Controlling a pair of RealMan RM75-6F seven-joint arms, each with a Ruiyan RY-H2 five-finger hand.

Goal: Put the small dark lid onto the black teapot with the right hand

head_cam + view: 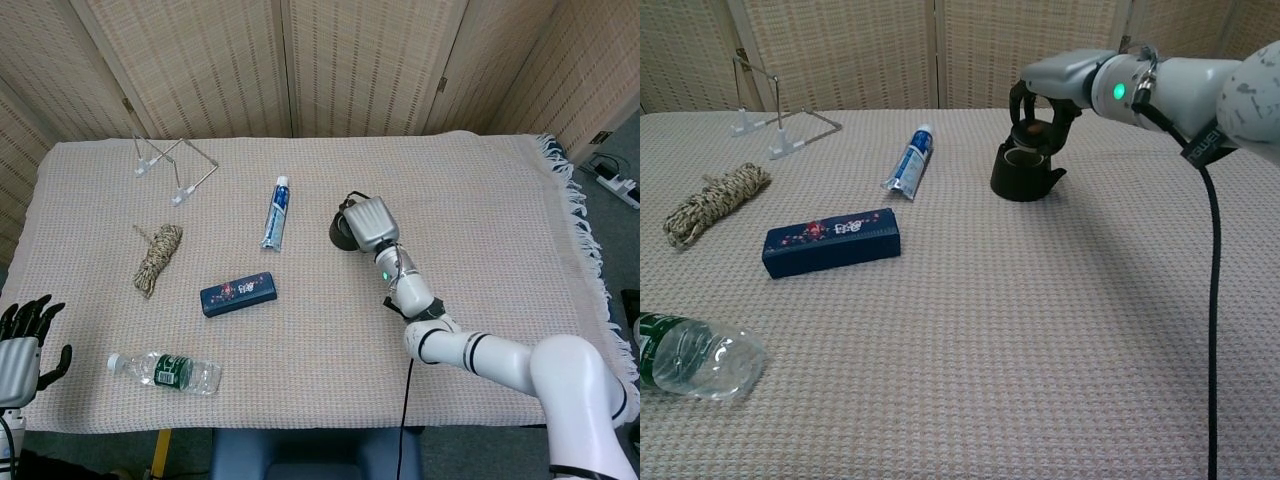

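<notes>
Woven screens are closing off the back of the scene, and a pale knitted cloth is covering the tabletop (970, 380) on which everything is lying. Taking the black teapot (1025, 172) as the landmark, the right robot hand (1045, 105) is hovering directly above its open mouth, fingers curled down and pinching the small dark lid (1037, 128), which is hanging just over the rim and is not yet seated, as far as the chest view shows. In the head view the right robot hand (368, 224) is hiding most of the pot.

My reading is that the carry is over and the placing step is under way. The next move is calling for a short, straight descent with the lid kept level and centred on the opening, clear of the pot's bail handle, then a gentle letting go.

Counting the rest: one toothpaste tube (908, 162) is lying just left of the teapot, one dark blue box (831, 241) further left and nearer the robot, one coil of rope (716, 201) well to the left, one wire stand (780, 125) at the far left back, and one clear plastic bottle (695, 357) far left at the near edge. The left robot hand (22, 345) is held over the table's near-left corner, well apart from the teapot, fingers spread and holding nothing.
</notes>
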